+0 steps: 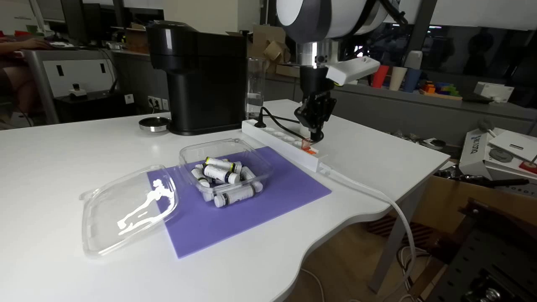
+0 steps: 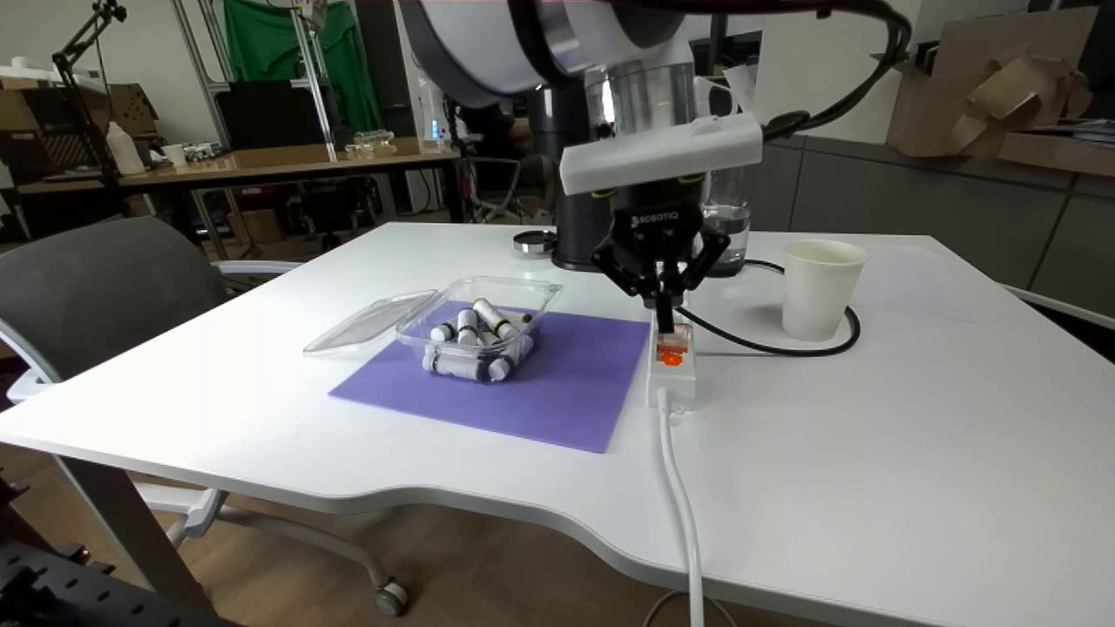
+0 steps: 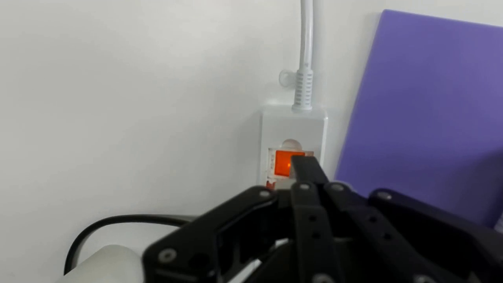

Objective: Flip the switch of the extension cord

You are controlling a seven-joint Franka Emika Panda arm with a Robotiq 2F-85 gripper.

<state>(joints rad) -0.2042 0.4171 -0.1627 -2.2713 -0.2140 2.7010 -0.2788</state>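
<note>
switch (image 3: 282, 163), orange: set in the white extension cord (image 2: 672, 392), at the end nearest the table's (image 2: 871, 488) curved edge. gripper (image 2: 665, 322): fingers clenched together, tips near the switch, contact unclear. cable (image 2: 679, 488): over that same edge. purple mat (image 2: 523, 405): alongside the extension cord.

In both exterior views, the desk (image 2: 871, 488) is brightly lit; the background is dimmer. Window panes (image 1: 509, 54) read nearly black, with small spots of light. Strong white glare covers part of the clear lid (image 1: 130, 209). The coffee machine (image 1: 209, 79) renders as a dark mass with a narrow upper highlight. Shadows are soft, as beside the cup (image 2: 819, 292). Distant detail is soft.

Wrist view: the desk appears grey-white. The switch (image 3: 283, 163) shows saturated orange with one bright point. The gripper (image 3: 309, 168) is dark and slightly blurred toward the lower edge. Shadow deepens on the purple sheet (image 3: 420, 118) near the right edge.
</note>
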